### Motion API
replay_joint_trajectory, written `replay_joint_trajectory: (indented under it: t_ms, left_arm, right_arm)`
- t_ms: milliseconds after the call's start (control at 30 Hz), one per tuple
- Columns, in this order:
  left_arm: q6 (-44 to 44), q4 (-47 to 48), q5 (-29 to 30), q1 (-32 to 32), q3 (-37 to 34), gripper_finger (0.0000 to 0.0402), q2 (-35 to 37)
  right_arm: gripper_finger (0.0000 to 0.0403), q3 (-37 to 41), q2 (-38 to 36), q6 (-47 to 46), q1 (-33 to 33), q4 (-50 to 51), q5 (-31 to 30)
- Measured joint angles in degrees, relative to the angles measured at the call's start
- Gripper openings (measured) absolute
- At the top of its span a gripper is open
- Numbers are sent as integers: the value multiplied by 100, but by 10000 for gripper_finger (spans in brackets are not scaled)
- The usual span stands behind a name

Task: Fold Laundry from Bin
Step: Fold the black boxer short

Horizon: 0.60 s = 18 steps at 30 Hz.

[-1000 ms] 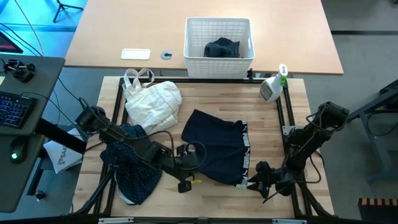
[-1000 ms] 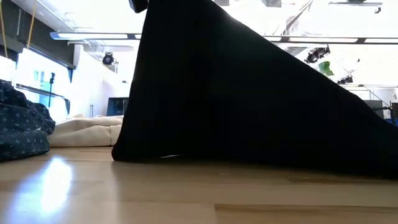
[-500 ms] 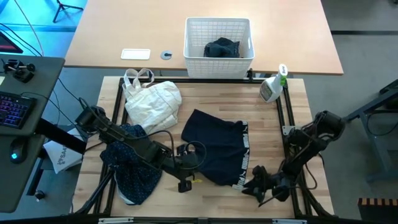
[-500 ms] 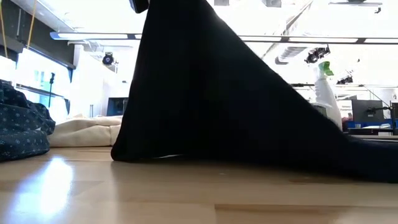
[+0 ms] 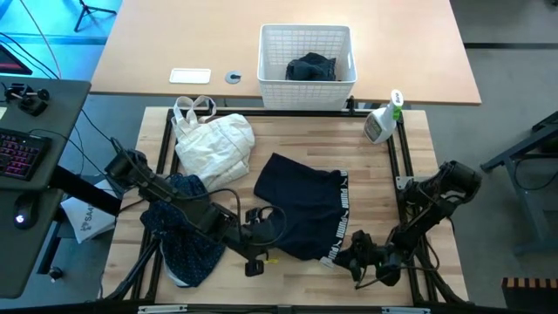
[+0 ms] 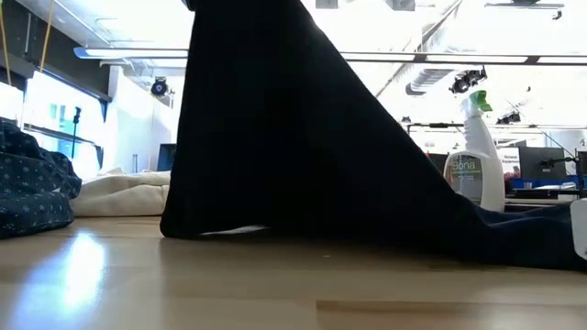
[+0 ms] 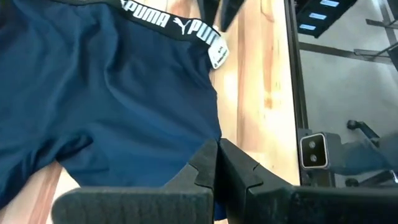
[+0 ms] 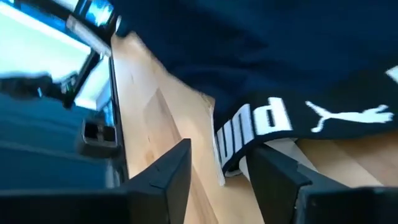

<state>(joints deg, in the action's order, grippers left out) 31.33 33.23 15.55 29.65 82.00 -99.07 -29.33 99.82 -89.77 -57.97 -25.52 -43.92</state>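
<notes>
While the navy shorts (image 5: 301, 212) lie spread mid-table as the piece being worked, everything else is listed by its place relative to them, left to right.

- Dotted shirt (image 5: 185, 235): heaped well left of the shorts, under the left arm; likely set aside, not yet folded.
- Cloth bag (image 5: 212, 139): left and behind the shorts, slumped, handles up; no part in the step.
- Left gripper (image 5: 255, 258): at the shorts' near-left corner, clenched on the fabric edge; in the low view the cloth rises in a dark tent, which suggests that corner is lifted.
- Shorts, detail: white lettered waistband (image 7: 171, 23) along the right edge, tag showing. They are on the table, out of the bin.
- Bin (image 5: 307, 63): behind the shorts, on the far desk; one dark garment (image 5: 311, 67) is in it, so more laundry waits.
- Right gripper (image 5: 351, 260): at the shorts' near-right corner, fingers (image 8: 163, 169) astride the waistband end, partly open, not gripping. Judged to be taking the second corner, so both arms can lift and fold together.
- Spray bottle (image 5: 381, 123): right and behind the shorts, upright at the table edge.

Surface: pale wood table (image 5: 296, 139) in a black frame; a second desk beyond. Room: a keyboard (image 5: 19, 155) at far left, grey floor, bright ceiling strip lights in the low view.
</notes>
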Motion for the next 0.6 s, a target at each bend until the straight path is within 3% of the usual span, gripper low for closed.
replay_joint_trajectory:
  t_ms: [133, 300, 433, 533, 600]
  left_arm:
    - [7, 3, 0, 20, 0, 0, 0]
    - [7, 19, 2, 15, -4, 0, 0]
    - [2, 70, 2, 15, -4, 0, 0]
    - [11, 226, 2, 15, -4, 0, 0]
    - [64, 348, 2, 33, -4, 0, 0]
  right_arm:
    - [139, 3, 47, -86, 129, -71, -81]
    - [139, -3, 54, 258, 470, -154, 526]
    - [126, 1, 71, 612, 583, -142, 533]
    - [86, 7, 81, 923, 585, -136, 474]
    - [38, 10, 74, 1140, 585, -163, 482]
